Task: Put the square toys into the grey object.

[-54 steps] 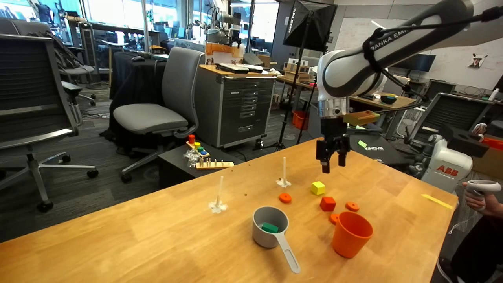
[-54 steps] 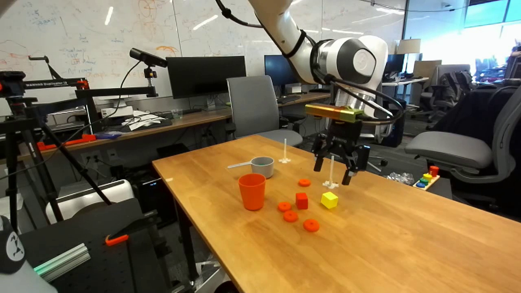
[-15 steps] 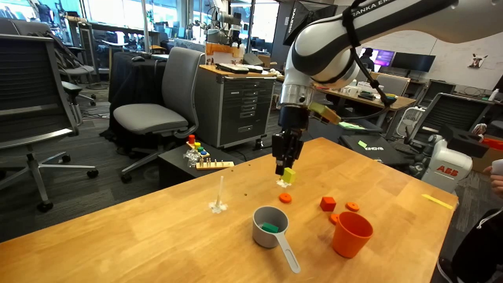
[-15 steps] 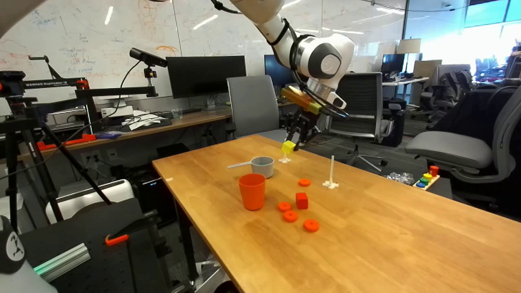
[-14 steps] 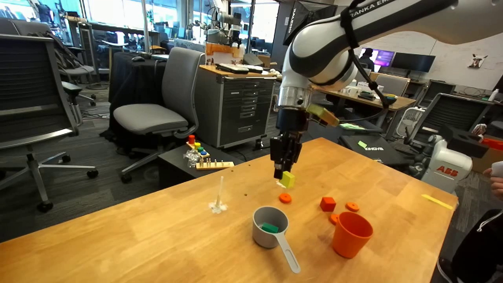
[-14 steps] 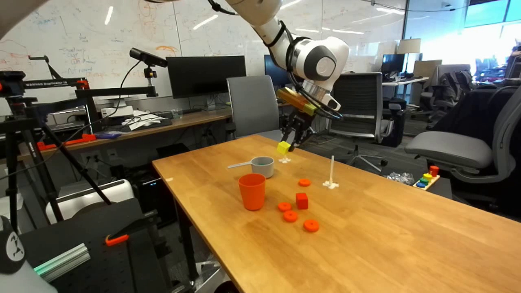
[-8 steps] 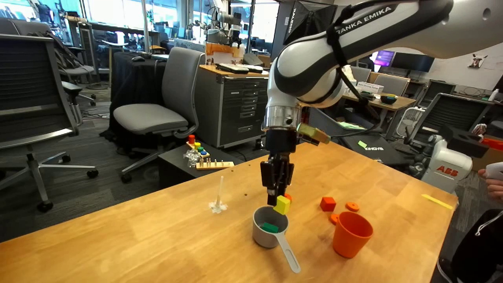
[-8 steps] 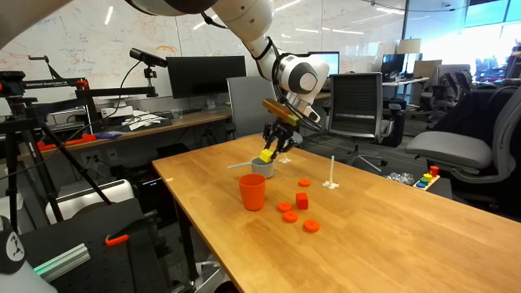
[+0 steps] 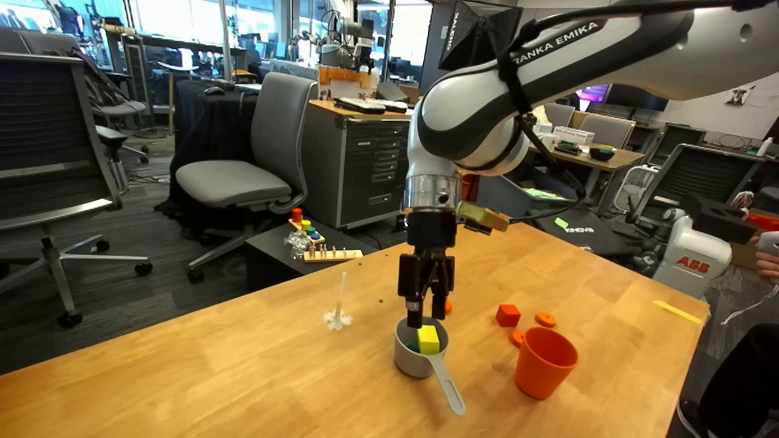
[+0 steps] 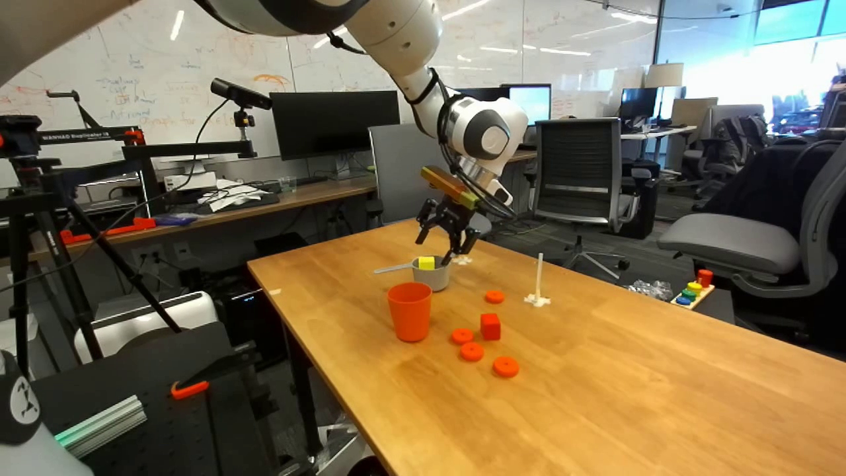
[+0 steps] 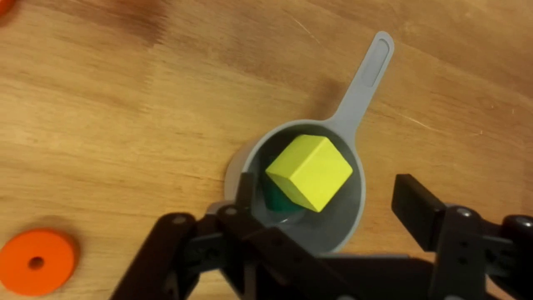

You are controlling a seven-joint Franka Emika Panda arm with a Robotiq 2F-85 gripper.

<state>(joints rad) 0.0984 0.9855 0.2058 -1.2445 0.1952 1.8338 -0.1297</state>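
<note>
Yellow cube (image 11: 310, 173), tilted, partly over green block (image 11: 278, 198), both in grey handled cup (image 9: 409, 363); red cube (image 9: 507, 316) outside

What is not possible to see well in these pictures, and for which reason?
Green block: mostly covered by the yellow block in the wrist view.
White patch: anything standing on it is hidden by the gripper in an exterior view.
Orange thing: cut off at the wrist view's upper left corner.
Person: mostly cut off by the right edge of an exterior view.
Whiteboard writing: mostly too faint to read in an exterior view.
</note>
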